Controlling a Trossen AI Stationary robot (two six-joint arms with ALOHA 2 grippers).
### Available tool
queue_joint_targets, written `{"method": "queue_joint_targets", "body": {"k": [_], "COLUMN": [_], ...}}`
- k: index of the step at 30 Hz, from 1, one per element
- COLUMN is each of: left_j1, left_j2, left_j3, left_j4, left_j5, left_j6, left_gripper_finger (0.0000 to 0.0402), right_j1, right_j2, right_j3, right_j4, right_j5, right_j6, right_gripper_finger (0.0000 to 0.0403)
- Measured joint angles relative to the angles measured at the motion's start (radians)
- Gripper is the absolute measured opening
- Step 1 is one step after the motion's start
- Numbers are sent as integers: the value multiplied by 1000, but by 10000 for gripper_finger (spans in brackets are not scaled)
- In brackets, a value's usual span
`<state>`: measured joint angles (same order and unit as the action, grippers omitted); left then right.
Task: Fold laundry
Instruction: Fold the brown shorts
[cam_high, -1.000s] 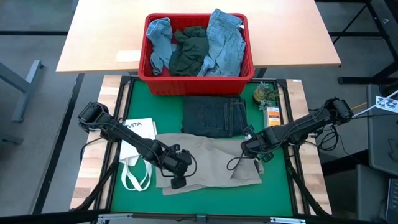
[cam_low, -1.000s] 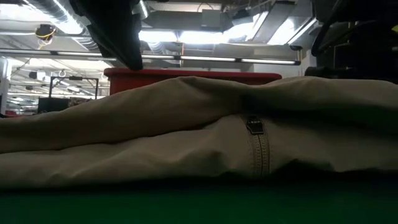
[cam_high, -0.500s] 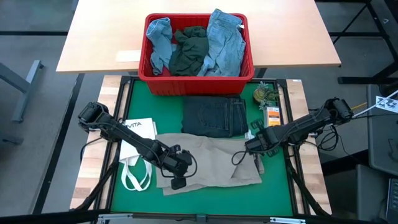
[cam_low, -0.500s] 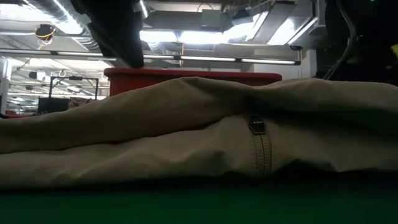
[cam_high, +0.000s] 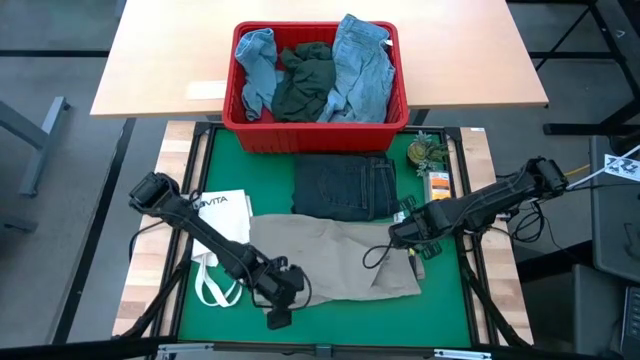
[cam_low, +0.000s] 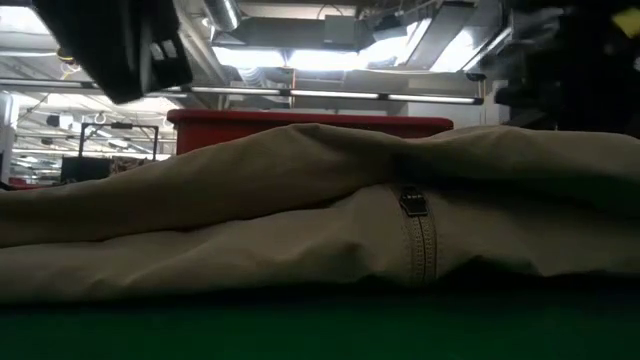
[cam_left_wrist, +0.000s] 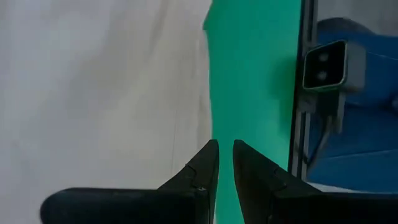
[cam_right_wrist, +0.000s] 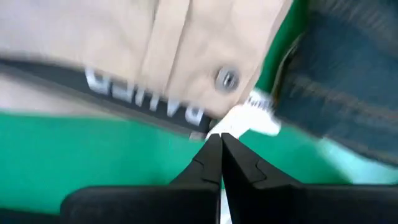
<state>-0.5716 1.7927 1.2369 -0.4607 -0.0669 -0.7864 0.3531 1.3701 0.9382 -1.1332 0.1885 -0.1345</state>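
Khaki trousers (cam_high: 335, 260) lie flat across the middle of the green mat (cam_high: 445, 310), long axis running left to right, and that is what I steer by. From above, my left gripper (cam_high: 277, 308) hangs at their near-left corner, just past the hem and over bare mat; my right gripper (cam_high: 400, 232) sits at their far-right edge, by the waistband. Each arm is nearest its own end. The folded dark jeans (cam_high: 345, 186) lie just beyond the trousers, and the red basket (cam_high: 315, 128) with the remaining laundry stands farther still. A white tote bag (cam_high: 220, 240) touches the left end.

Low down, the khaki cloth (cam_low: 320, 220) fills the width in soft ridges, a zip pull (cam_low: 411, 202) showing on it.

Through the left wrist camera, the fingertips (cam_left_wrist: 208, 163) stand a narrow slit apart with nothing between them; the cloth edge (cam_left_wrist: 99, 93) lies to one side, open mat to the other.

Through the right wrist camera, the fingertips (cam_right_wrist: 214, 157) are pressed together, holding nothing, pointing at the buttoned waistband (cam_right_wrist: 227, 79), the jeans close beside it.

I judge the near side offers the most room; the far side is crowded by the jeans.
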Motion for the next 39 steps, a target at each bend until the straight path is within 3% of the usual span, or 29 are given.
{"method": "queue_joint_targets", "body": {"k": [7, 15, 23, 27, 33, 39], "left_j1": [-14, 11, 5, 3, 4, 3], "left_j2": [0, 1, 1, 1, 1, 1], "left_j3": [0, -1, -1, -1, -1, -1], "left_j4": [16, 15, 15, 15, 13, 12], "left_j5": [-114, -108, -95, -95, -95, -99], "left_j6": [3, 3, 3, 3, 11, 11], "left_gripper_finger": [56, 137, 191, 194, 195, 195], "right_j1": [0, 1, 1, 1, 3, 119], "right_j2": [0, 0, 0, 0, 0, 6], "right_j3": [34, 34, 34, 34, 34, 34], "right_j4": [122, 221, 320, 325, 325, 328], "right_j5": [-144, -446, -500, -494, -482, -505], "right_j6": [47, 55, 85, 120, 240, 322], "right_gripper_finger": [7, 8, 15, 58, 157, 219]}}
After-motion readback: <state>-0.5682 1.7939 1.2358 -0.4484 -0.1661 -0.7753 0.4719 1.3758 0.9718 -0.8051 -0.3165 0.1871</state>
